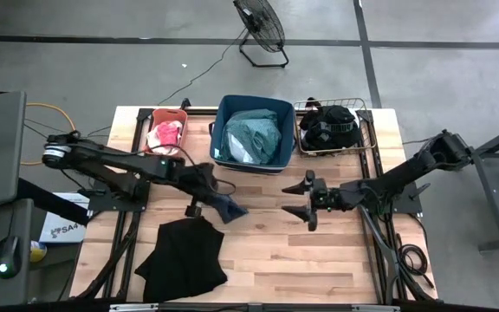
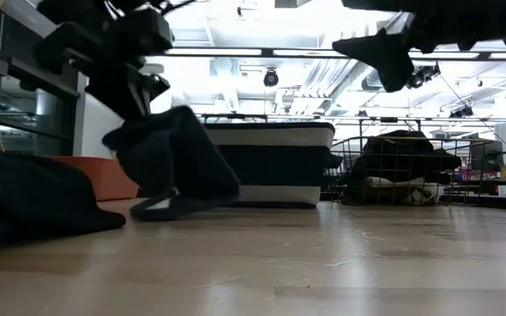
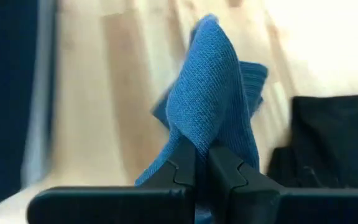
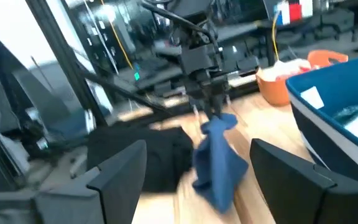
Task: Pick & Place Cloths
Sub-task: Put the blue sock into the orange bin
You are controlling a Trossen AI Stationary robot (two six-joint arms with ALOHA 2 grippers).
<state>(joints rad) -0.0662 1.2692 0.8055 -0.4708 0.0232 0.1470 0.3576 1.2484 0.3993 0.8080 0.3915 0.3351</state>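
Observation:
My left gripper (image 1: 212, 185) stands over the table's middle, shut on a small blue cloth (image 1: 230, 209) that hangs below it; the same cloth (image 3: 213, 106) fills the left wrist view and shows as the blue cloth (image 4: 219, 163) in the right wrist view. A large black cloth (image 1: 182, 257) lies flat near the table's near edge. My right gripper (image 1: 300, 198) hovers open to the right of the blue cloth, touching nothing. A teal-grey cloth (image 1: 254, 136) lies in the navy bin, pink and white pieces (image 1: 165, 134) in the orange bin, black cloths (image 1: 330, 126) in the wire basket. My left gripper pinches the blue cloth between its two fingers at a bunched upper fold (image 3: 194, 146), several layers together. The fingers come from above, slanting from the table's left. The cloth hangs slack below them, and its lower end (image 2: 169, 206) touches the table.
Along the far edge stand the orange bin (image 1: 166, 119), the navy bin (image 1: 222, 130) and the wire basket (image 1: 366, 117). Bare wood lies between the black cloth and the right arm. A fan (image 1: 260, 26) stands on the floor beyond the table.

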